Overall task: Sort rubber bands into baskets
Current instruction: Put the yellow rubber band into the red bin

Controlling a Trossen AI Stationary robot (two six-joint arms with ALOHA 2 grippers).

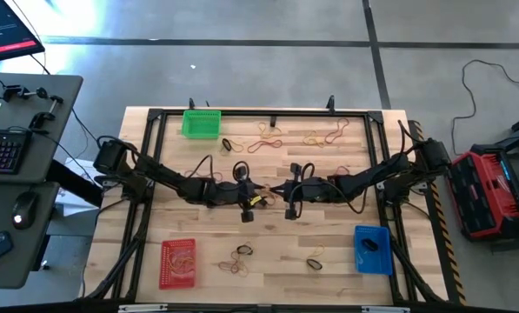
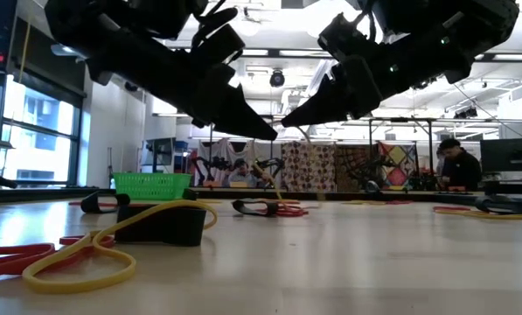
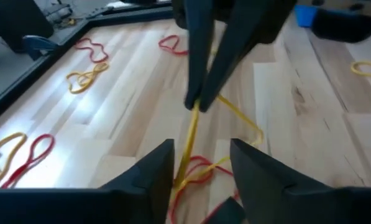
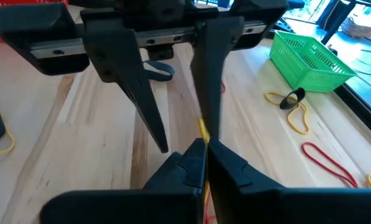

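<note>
Hidden or unclear, from my station: red basket [image 1: 177, 263] contents too small to count; bands beside green basket [image 2: 151, 185] blurred.

Two end effectors meeting over the table
Right end effector [image 4: 205, 146] pinches a yellow band [image 4: 204, 129]; left end effector [image 4: 185, 140] faces it, fingers apart.
</note>
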